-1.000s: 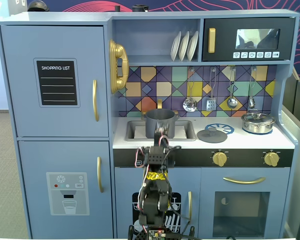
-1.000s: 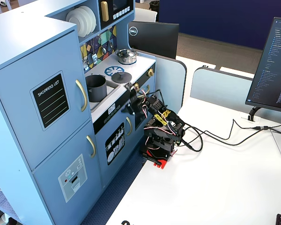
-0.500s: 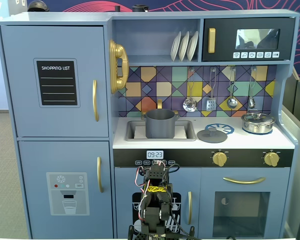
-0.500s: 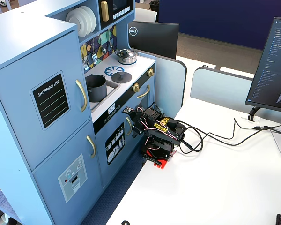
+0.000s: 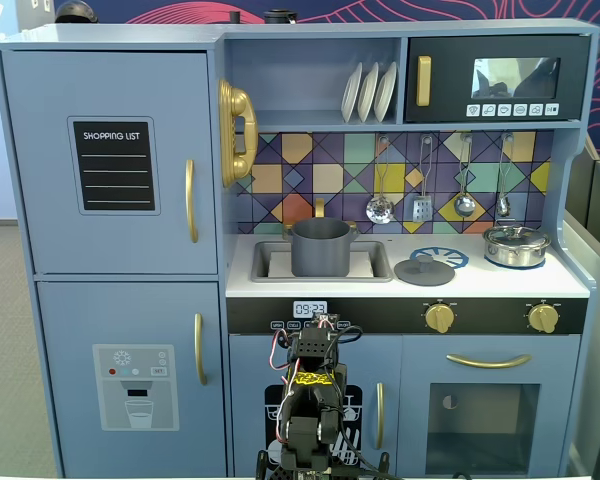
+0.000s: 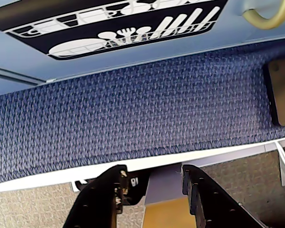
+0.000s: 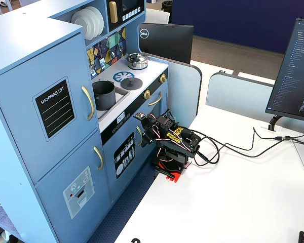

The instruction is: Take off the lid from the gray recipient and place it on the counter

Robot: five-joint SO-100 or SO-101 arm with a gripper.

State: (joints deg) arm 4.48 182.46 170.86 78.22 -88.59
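Lid [image 5: 424,270] already lying off the pot [image 5: 320,247], on the counter [image 5: 500,283].
Arm folding low by table edge, w/ jaws [image 6: 152,187] hanging apart, empty.

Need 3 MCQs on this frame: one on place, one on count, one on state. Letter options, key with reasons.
1. Where is the lid?
A. on the gray recipient
B. on the counter, beside the burner circle
C. in the gripper

2. How many white plates stand on the shelf?
A. two
B. three
C. five

3. What state is the gray recipient in?
A. open, standing in the sink
B. covered, on the burner
C. tipped over

Key:
1 B, the disc lies flat on the counter.
2 B, three upright plates show in the fixed view.
3 A, its top is bare.
The gripper is folded low, jaws apart and empty.
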